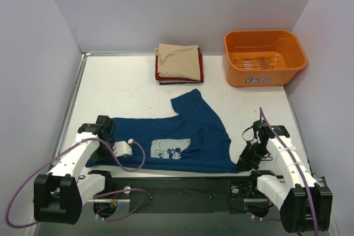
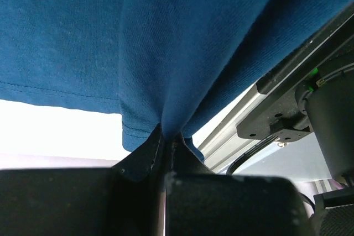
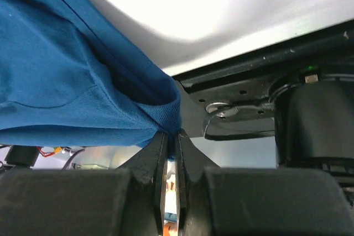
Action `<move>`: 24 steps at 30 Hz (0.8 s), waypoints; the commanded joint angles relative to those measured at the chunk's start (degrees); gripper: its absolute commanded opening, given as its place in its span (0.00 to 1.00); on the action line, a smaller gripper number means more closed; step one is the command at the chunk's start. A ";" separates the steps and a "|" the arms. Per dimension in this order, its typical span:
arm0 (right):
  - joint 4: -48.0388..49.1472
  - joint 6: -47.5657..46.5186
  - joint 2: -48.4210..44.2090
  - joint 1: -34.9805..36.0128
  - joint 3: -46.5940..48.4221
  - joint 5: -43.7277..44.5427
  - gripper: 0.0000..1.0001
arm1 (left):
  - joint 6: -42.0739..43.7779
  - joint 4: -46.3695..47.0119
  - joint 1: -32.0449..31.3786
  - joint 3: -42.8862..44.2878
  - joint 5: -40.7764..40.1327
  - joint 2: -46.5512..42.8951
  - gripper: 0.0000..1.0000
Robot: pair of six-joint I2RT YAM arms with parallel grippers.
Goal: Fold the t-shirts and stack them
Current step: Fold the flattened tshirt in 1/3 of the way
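Note:
A dark blue t-shirt (image 1: 188, 131) with a pale cartoon-mouse print lies spread along the near edge of the table, one sleeve pointing toward the back. My left gripper (image 1: 112, 147) is at its left side, shut on a bunched fold of the blue cloth (image 2: 166, 37), pinched at the fingertips (image 2: 166, 136). My right gripper (image 1: 243, 163) is at the shirt's near right corner. It is shut on the hemmed edge of the blue shirt (image 3: 72, 81), which is caught between the tips (image 3: 172, 132). At the back lies a stack of folded t-shirts (image 1: 178, 62), beige over red over dark.
An orange plastic tub (image 1: 264, 57) stands at the back right. The black and silver mounting rail (image 1: 177, 183) runs along the near edge between the arm bases. White walls close in both sides and the back.

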 commanded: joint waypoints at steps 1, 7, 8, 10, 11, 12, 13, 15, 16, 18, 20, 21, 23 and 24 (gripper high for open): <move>-7.72 2.38 -0.66 1.27 0.50 6.31 0.00 | 4.77 -2.66 -0.04 -1.24 -5.30 -1.07 0.11; -11.58 3.61 -1.71 1.62 2.33 7.53 0.55 | 5.65 -6.08 -0.57 -0.55 -9.77 -1.42 0.68; -13.59 3.79 -2.24 1.62 3.65 8.67 0.59 | 5.48 -6.61 -0.57 0.07 -10.57 -1.25 0.70; -14.40 3.70 -4.09 0.92 8.13 10.26 0.61 | 5.74 -7.92 -0.48 3.58 -12.25 -0.90 0.71; -14.40 3.53 -4.70 1.01 11.19 11.66 0.62 | 5.65 -8.20 -0.57 7.60 -11.73 -0.46 0.72; -13.79 2.92 -4.53 1.35 13.14 12.45 0.62 | 5.39 -8.63 -0.65 9.72 -10.59 0.50 0.73; -13.00 1.60 -3.57 1.62 15.86 12.29 0.61 | 3.91 -9.07 -1.18 15.31 -7.88 1.64 0.73; -9.23 0.19 -1.55 3.80 18.07 9.15 0.58 | -2.47 -9.95 -3.54 25.59 -0.87 5.85 0.74; -6.78 0.19 -0.06 4.78 18.52 8.34 0.56 | -6.18 -11.09 -5.30 29.83 1.44 9.70 0.73; -2.13 1.32 1.96 8.20 19.48 7.72 0.47 | -20.38 -12.15 -14.58 42.20 8.13 15.32 0.61; 3.68 2.46 4.33 12.42 18.88 7.72 0.37 | -32.07 -9.88 -26.68 47.95 14.37 19.91 0.41; 7.80 2.91 5.22 15.13 18.52 7.19 0.33 | -34.40 -6.74 -30.24 48.85 16.73 21.32 0.33; 14.03 4.31 8.29 18.82 16.68 5.44 0.17 | -39.95 -0.07 -41.06 50.08 19.12 24.84 0.25; 16.08 5.36 10.13 19.89 14.93 4.13 0.07 | -42.49 2.93 -46.39 49.65 21.48 25.64 0.25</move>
